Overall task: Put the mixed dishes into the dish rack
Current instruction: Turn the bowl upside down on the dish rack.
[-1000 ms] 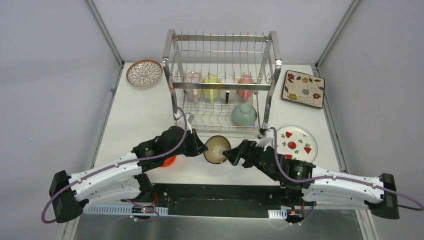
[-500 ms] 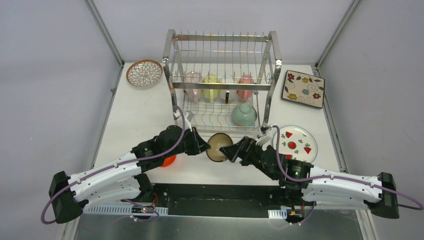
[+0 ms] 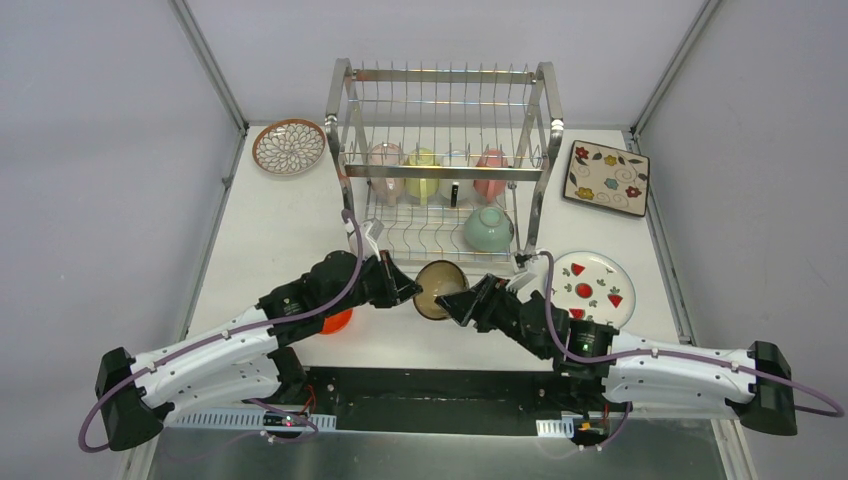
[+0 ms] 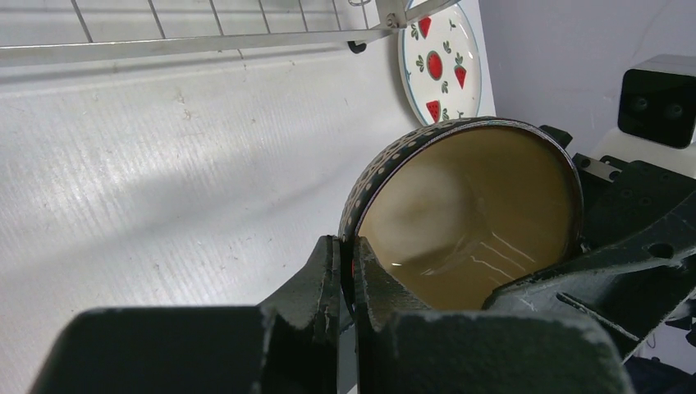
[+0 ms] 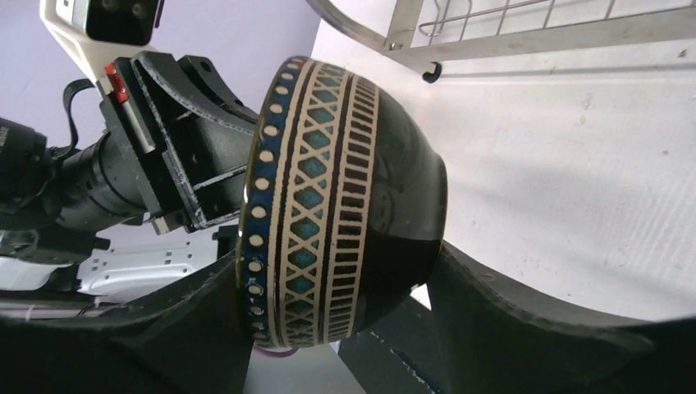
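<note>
Nearest me the two arms reach in from the desk's (image 3: 280, 240) front edge and meet over one dish, the brown bowl (image 3: 438, 288). It hangs between them tipped on its side, its pale tan hollow turned toward the left arm and its dark patterned outside toward the right. It sits just in front of the dish rack's (image 3: 445, 172) lower tier.

The left claw (image 4: 346, 254) is pinched tight on the bowl's rim, one finger inside and one outside. The right claw (image 5: 336, 258) stands wide, one finger by the rim and the other by the base, so the bowl lies between them. I cannot tell whether those fingers are pressing on it.

An orange bowl (image 3: 338, 321) peeps out from under the left arm. The white strawberry plate (image 3: 592, 283) lies flat just beyond the right arm.

Farther on, a mint bowl (image 3: 488, 229) rests on the rack's lower tier toward its right side. Behind it a row of pastel cups (image 3: 421, 175) sits under the upper level.

At the back, the petal-pattern plate (image 3: 288, 146) lies left of the rack and the square floral plate (image 3: 606, 178) to its right.
</note>
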